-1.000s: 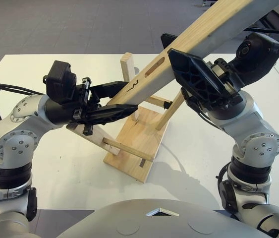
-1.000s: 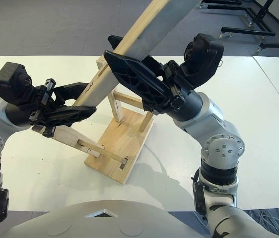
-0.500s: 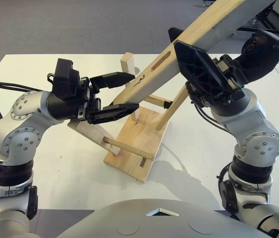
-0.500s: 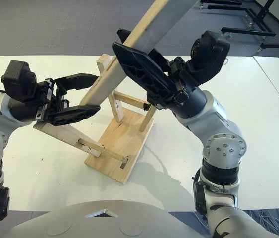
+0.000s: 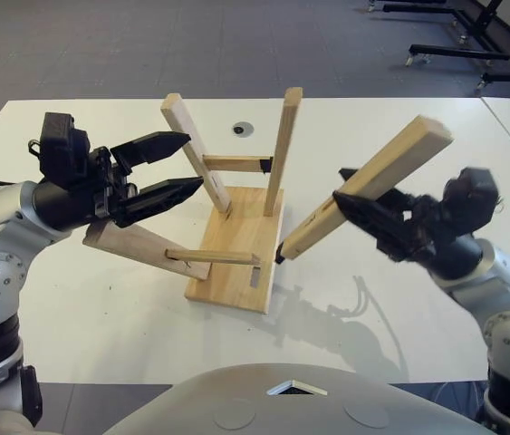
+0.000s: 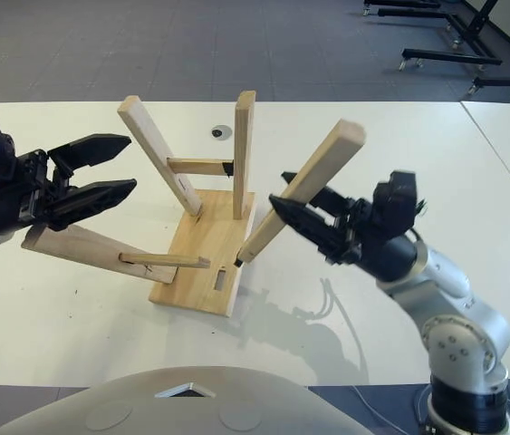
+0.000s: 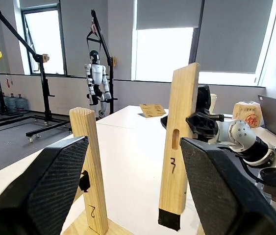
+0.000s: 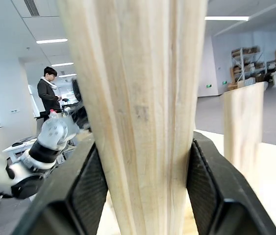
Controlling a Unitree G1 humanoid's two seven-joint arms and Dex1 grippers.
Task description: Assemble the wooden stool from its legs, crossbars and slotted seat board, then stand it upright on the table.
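Note:
The slotted seat board (image 5: 229,261) lies flat on the white table (image 5: 82,299). Two legs stand in it: a leaning one (image 5: 195,152) and an upright one (image 5: 281,149), joined by a crossbar (image 5: 236,164). A third leg (image 5: 137,242) lies low at the board's left with a crossbar (image 5: 213,257) running into it. My right gripper (image 5: 349,193) is shut on a fourth leg (image 6: 304,191), tilted, its dark lower end just above the board's right edge. My left gripper (image 5: 191,161) hangs open left of the leaning leg, holding nothing; its pads (image 7: 47,191) frame two of the legs.
A small round hole (image 5: 239,129) sits in the table behind the stool. Bare tabletop stretches in front and to the right of the board. Black wheeled stands (image 5: 454,50) are on the floor beyond the table's far right corner.
My right gripper has swung the held leg down and to the right, lower end now by the board. My left gripper opened, came off that leg and drew back left. The camera did not shift.

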